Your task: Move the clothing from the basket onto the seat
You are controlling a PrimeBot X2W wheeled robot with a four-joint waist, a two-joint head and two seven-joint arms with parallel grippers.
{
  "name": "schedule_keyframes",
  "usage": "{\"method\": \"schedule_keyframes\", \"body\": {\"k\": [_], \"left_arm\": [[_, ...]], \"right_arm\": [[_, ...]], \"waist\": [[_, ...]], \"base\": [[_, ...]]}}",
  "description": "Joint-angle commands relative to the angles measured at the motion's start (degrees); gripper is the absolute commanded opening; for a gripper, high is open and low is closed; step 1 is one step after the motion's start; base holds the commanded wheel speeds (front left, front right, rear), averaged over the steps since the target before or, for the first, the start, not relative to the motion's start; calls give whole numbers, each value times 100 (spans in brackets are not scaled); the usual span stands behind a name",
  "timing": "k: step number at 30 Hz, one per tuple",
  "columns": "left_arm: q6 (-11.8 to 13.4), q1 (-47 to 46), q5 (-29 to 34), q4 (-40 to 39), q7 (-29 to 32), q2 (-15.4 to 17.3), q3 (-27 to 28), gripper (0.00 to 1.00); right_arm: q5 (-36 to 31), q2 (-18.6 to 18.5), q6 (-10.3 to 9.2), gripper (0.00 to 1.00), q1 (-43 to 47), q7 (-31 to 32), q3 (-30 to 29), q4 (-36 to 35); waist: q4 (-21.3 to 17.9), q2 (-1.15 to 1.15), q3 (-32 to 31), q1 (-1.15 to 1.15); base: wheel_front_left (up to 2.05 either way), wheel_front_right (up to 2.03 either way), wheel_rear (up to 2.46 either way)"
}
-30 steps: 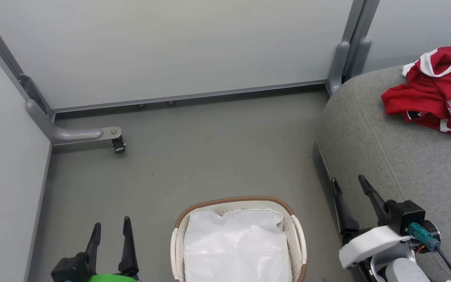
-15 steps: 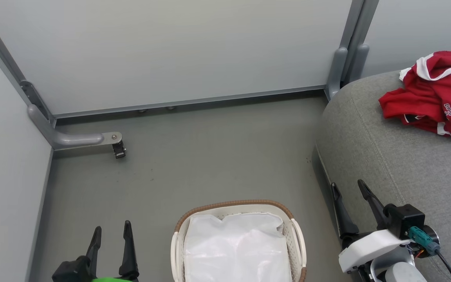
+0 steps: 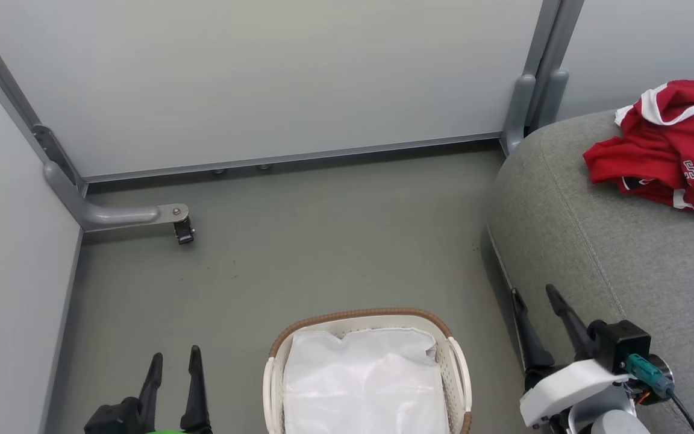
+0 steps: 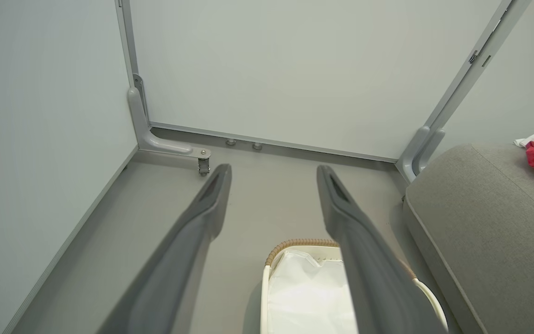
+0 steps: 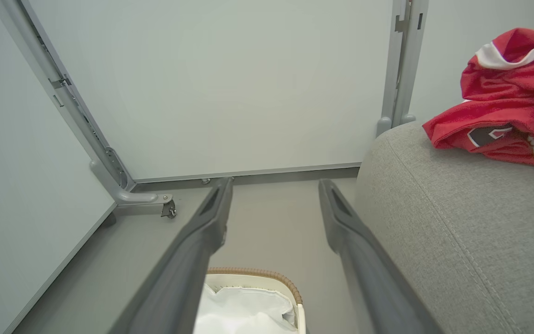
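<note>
The left gripper (image 3: 175, 352) is low at the near edge of the grey floor (image 3: 323, 241). Its two dark fingers are apart and hold nothing. It has slid back and sits a bit lower than a moment ago. The right gripper (image 3: 532, 290) has slid back too. Its fingers are spread apart and empty, just beside the near left edge of the big grey fabric seat cushion (image 3: 624, 253).

Between the two arms, the small white plastic basket with a brown woven rim (image 3: 359, 313) stands on the floor. Inside it I see the plain white liner sheet (image 3: 365, 380) with nothing on top.

Farther off, the bright red jerseys with white trim (image 3: 672, 144) lie in a crumpled heap on the seat cushion, toward its far right corner.

So I think the job is done, and the arms are pulling back to rest.
</note>
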Motion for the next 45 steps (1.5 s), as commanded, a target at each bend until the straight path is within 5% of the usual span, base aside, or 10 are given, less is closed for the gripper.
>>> {"method": "schedule_keyframes", "body": {"k": [1, 45], "left_arm": [[-2, -3, -14, 21, 5, -1, 1, 0], [-246, -598, -3516, 54, 1028, 14, 572, 0]], "right_arm": [[15, 3, 0, 0, 13, 2, 0, 14], [3855, -101, -3, 0, -67, 929, -466, -46]], "waist": [[0, 0, 0, 0], [-25, 0, 12, 0]], "base": [[0, 0, 0], [0, 0, 0]]}}
